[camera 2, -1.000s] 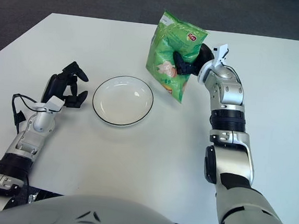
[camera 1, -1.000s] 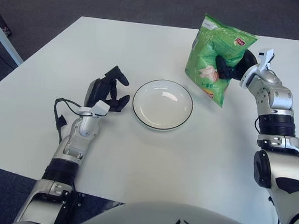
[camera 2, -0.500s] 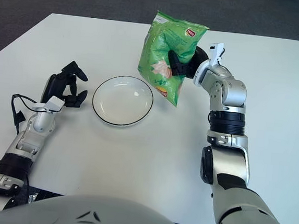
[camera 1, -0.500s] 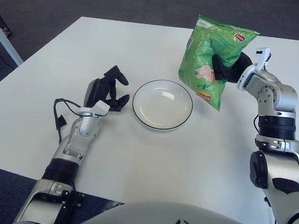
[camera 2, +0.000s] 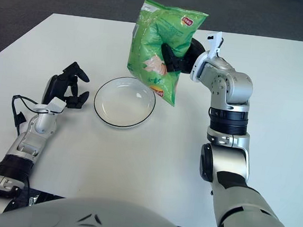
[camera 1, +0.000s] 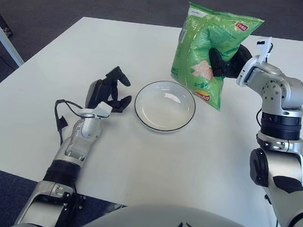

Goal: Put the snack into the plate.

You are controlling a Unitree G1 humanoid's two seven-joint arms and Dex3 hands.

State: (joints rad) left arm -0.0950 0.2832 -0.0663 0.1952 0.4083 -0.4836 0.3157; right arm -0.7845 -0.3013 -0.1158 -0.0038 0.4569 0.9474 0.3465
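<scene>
While the right hand (camera 1: 226, 61) grips a green snack bag (camera 1: 210, 47) around its middle, the bag hangs upright in the air, clear of the white tabletop (camera 1: 201, 155). Dark fingers (camera 2: 167, 56) wrap across the front of the bag and pinch it in, so the hand is plainly clenched on it. The bag's lower corner shows just beside the far right rim of the plate (camera 1: 165, 105), overlapping that rim slightly in the right eye view, with most of the bag still off to the right of the dish. This plate is a shallow white one with a dark edge, sitting on the tabletop near the middle of the scene, and nothing lies in it. Left of the plate, close to its rim but apart from it, is the left hand (camera 1: 109, 93), its black fingers loosely curled and holding nothing.
</scene>
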